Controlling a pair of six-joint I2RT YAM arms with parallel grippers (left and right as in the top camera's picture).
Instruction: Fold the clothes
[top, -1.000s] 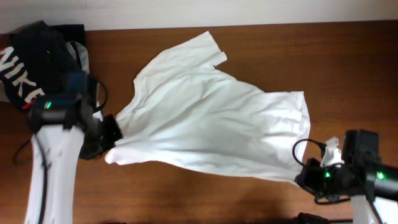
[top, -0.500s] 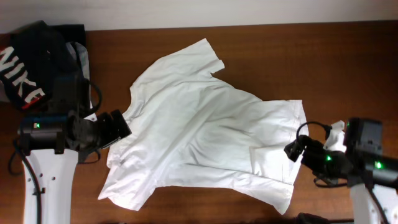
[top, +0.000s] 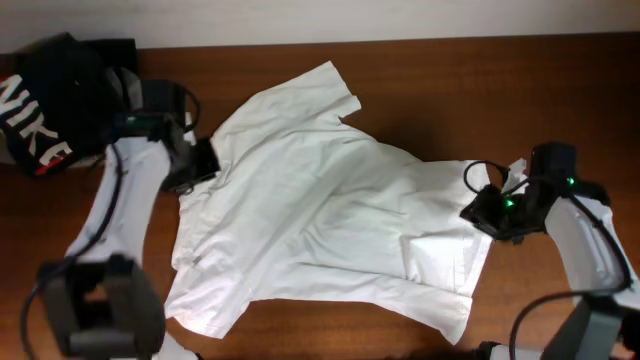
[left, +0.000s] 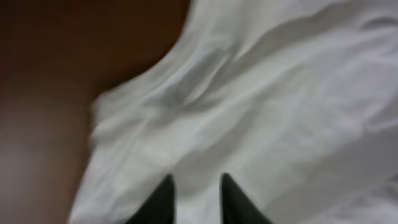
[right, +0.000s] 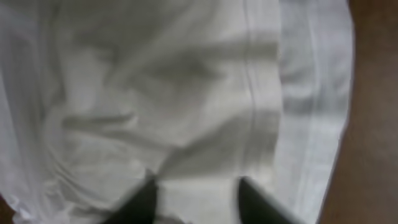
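Note:
A white T-shirt (top: 330, 220) lies spread and wrinkled across the middle of the brown table, with one sleeve toward the far side. My left gripper (top: 205, 160) is at the shirt's left edge near the far side. In the left wrist view its fingers (left: 196, 186) stand a little apart over white cloth (left: 280, 93), holding nothing. My right gripper (top: 478, 212) is at the shirt's right edge. In the right wrist view its fingers (right: 198, 190) are partly open just above the hemmed cloth (right: 155, 81).
A pile of dark clothes with white NIKE lettering (top: 50, 100) lies at the back left corner, close behind the left arm. Bare table wood (top: 560, 100) shows at the back right and along the front edge.
One second ago both grippers held the shirt stretched between them. It has dropped flat, its near part now lying toward the front left. Both grippers have since moved toward the far side along the shirt's edges.

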